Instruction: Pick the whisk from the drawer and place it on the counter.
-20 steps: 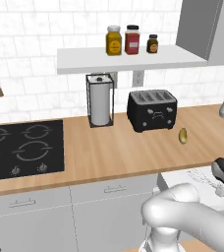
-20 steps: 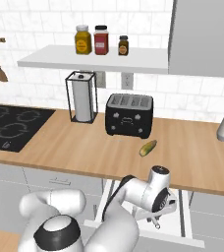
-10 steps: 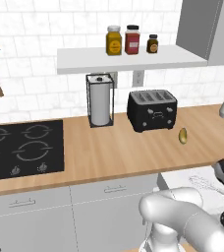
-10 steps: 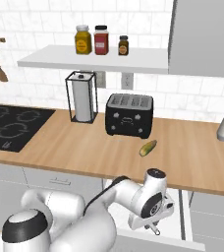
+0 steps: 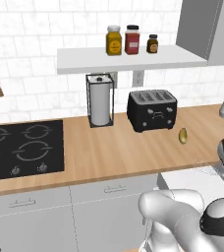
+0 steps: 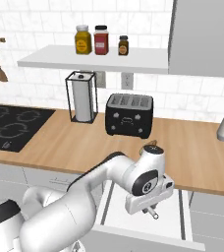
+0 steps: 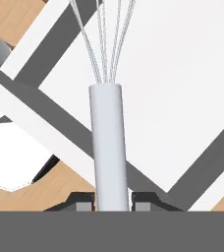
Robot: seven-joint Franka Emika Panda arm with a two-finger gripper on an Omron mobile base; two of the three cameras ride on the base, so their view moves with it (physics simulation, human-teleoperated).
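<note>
We had the end effector [image 7: 113, 206] clamped tight on the handle of the whisk [image 7: 109, 147], holding it above the open drawer [image 6: 175, 221]. The pick looked done; we judged that carrying it to the table [image 6: 192, 152] and setting it down remained.

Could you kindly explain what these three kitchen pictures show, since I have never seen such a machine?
It is a rendered kitchen with a white robot arm on a driving base. Two pictures come from cameras behind the arm, left and right; the third looks along its hand. The pincer is shut on the whisk, gripping its handle above the open drawer. On the wooden counter stand a black toaster and a paper towel holder, with a small yellow-green thing nearby. Three jars sit on the shelf.
</note>
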